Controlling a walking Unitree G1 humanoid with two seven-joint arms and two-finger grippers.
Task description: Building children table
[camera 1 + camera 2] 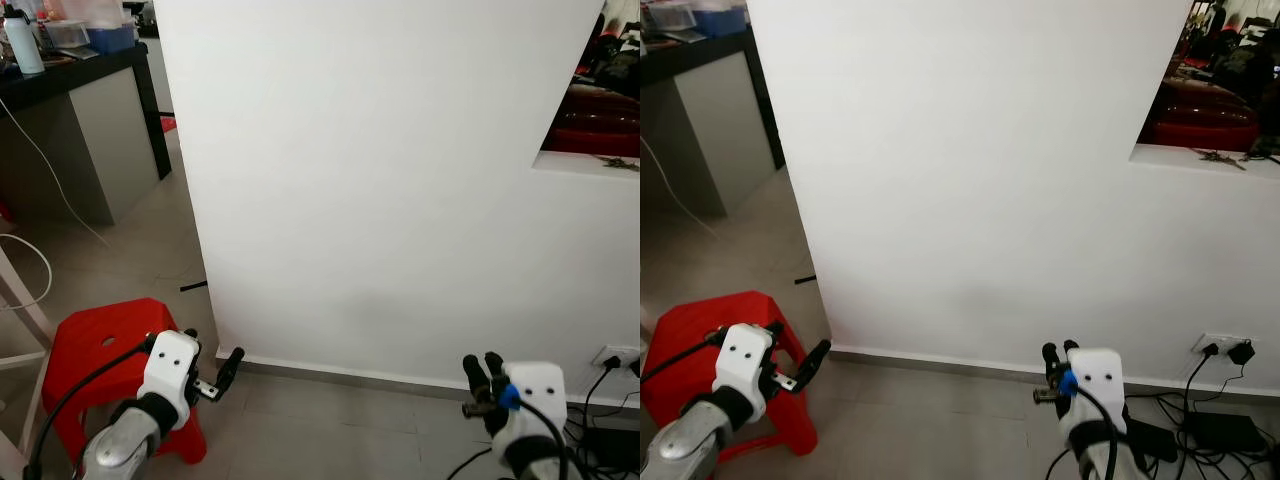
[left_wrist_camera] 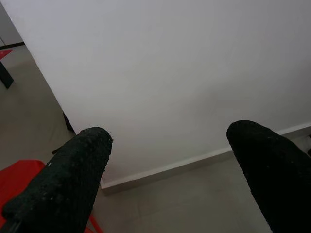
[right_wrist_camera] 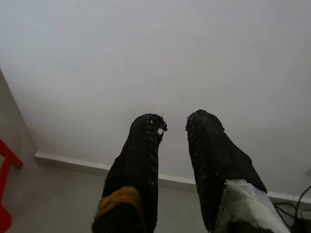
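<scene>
Children table parts: none to be made out here, so the build looks not started, robot prob. in transit or searching. L to R: dark table (image 1: 95, 95) with a bottle (image 1: 22, 40) far left; red stool (image 1: 105, 350) on the floor; left gripper (image 1: 222, 372) just beside the stool, fingers wide apart, empty. White wall (image 1: 380, 180) dead ahead. Right gripper (image 1: 482, 378) low by the skirting, fingers nearly together w/ a slim gap, nothing held. Socket & cables (image 1: 610, 365) far right. Next, I'd judge: turn away from the wall, find the parts.
</scene>
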